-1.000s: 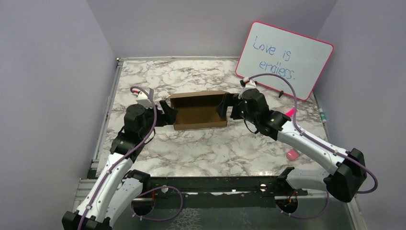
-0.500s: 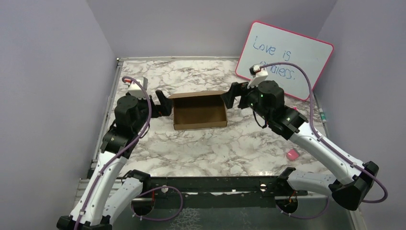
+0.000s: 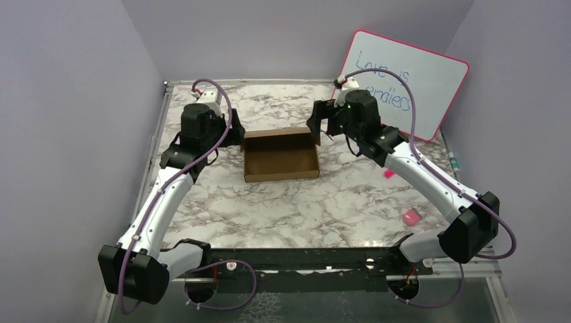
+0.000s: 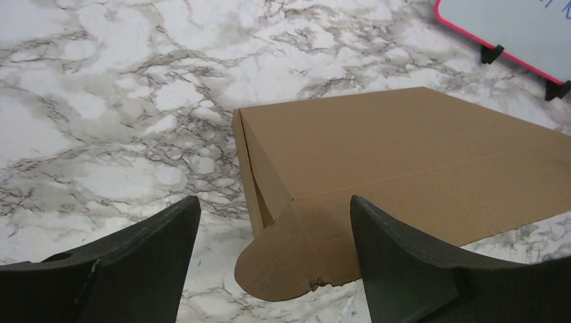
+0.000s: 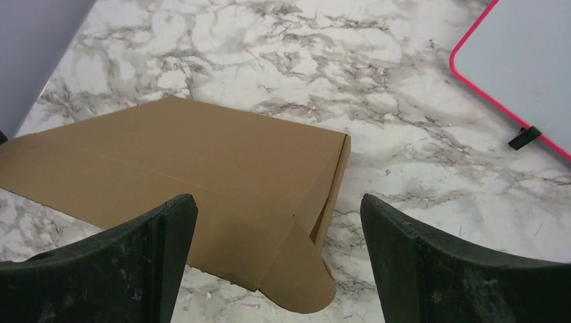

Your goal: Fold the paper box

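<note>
On the left of the marble table (image 3: 283, 208), the left gripper (image 3: 236, 134) sits just beside the far-left corner of the paper box (image 3: 281, 156), jaws spread wide, nothing between them. Left wrist view: left gripper (image 4: 274, 202) frames that corner, and the paper box (image 4: 404, 148) shows a broad brown face with one crease line and a rounded tab poking out at the corner onto the marble.

From the top view the box stands mid-table, toward the far side, as a shallow open-topped rectangle with its walls up.

The right gripper (image 3: 316, 126) mirrors this at the far-right corner, also spread wide and holding nothing. Right wrist view: right gripper (image 5: 277, 198) over the paper box (image 5: 188, 155), same rounded tab at that corner.

A pink-framed whiteboard (image 3: 404, 81) leans at the far right, well apart from the box. Two small pink bits (image 3: 410, 217) lie on the right of the marble; too small to tell what they are.
</note>
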`<state>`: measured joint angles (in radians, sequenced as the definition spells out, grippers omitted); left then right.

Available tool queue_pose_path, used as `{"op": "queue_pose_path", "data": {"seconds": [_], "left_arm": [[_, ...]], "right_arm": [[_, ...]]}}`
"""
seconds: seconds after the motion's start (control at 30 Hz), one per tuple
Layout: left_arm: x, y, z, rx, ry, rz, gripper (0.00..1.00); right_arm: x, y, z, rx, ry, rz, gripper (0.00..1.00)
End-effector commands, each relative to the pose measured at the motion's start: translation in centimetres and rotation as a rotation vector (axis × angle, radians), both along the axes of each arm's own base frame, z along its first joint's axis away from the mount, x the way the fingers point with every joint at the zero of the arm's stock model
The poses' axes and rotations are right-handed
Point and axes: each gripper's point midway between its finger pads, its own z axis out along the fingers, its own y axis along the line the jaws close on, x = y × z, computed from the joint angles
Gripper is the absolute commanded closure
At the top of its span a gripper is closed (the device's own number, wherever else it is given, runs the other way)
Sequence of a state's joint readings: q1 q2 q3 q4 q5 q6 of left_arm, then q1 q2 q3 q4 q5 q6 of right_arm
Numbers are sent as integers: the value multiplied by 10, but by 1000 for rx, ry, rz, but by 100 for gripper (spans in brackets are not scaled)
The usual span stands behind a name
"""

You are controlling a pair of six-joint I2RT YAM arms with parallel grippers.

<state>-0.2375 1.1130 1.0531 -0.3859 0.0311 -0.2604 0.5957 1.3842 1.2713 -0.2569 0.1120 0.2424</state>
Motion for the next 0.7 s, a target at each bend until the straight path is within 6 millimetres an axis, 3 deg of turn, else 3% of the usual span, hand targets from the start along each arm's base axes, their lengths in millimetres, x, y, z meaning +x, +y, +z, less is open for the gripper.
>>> {"op": "queue_pose_path", "data": {"seconds": [0.0,0.4,0.67], "left_arm": [[-9,-13,-10,-25,17,-89,18],[-44,-19,-75,-78,165,-117,23],[-51,-16,-107,-81,214,-92,24]], "right_arm": [[-9,6,-23,-19,53,65,4],[-41,-6,-81,-42,154,91,5],[-50,-2,-109,-9,190,114,6]]}}
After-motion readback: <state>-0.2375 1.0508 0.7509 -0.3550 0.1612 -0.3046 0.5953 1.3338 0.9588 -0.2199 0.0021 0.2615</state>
